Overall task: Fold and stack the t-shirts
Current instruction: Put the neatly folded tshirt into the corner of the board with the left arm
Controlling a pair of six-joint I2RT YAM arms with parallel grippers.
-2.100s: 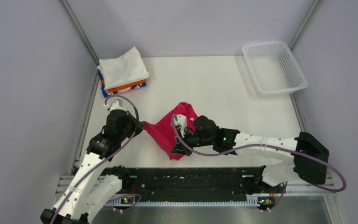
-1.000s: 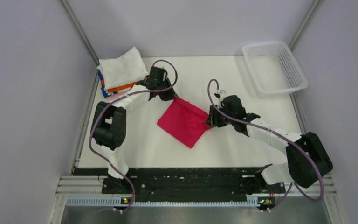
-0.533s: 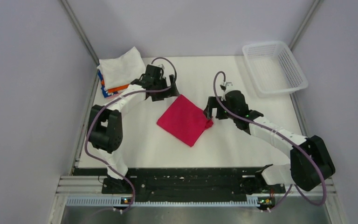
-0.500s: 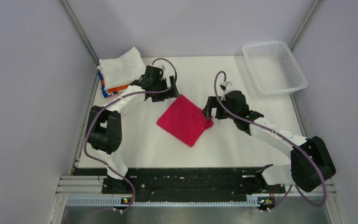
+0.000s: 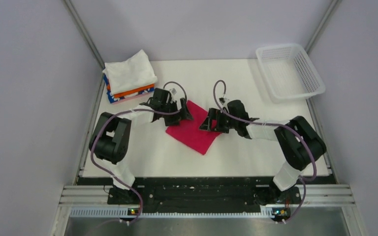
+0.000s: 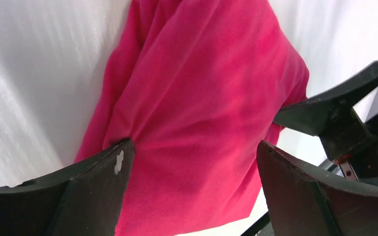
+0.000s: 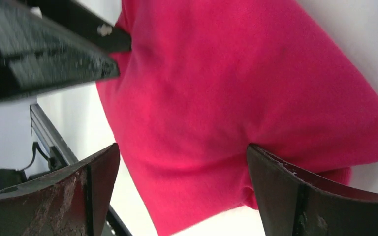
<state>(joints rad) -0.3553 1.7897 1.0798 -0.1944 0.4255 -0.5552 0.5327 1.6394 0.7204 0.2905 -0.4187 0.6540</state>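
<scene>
Both spread: left hand [image 5: 184, 111], right hand [image 5: 207, 123] flank folded crimson-pink cloth t-shirt [image 5: 195, 138]; looks limp, light; not pinching folded edges.

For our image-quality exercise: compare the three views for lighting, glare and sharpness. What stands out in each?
Top external: even light, sharp, faint shadows on the table. Left wrist: table nearly washed out beside the crimson t-shirt. Right wrist: the left gripper's finger at top left is blurred.

The shirt pile [image 5: 129, 78] blocks my far left, the basket [image 5: 289, 71] my far right. The near table [image 5: 246, 160] is open.
</scene>
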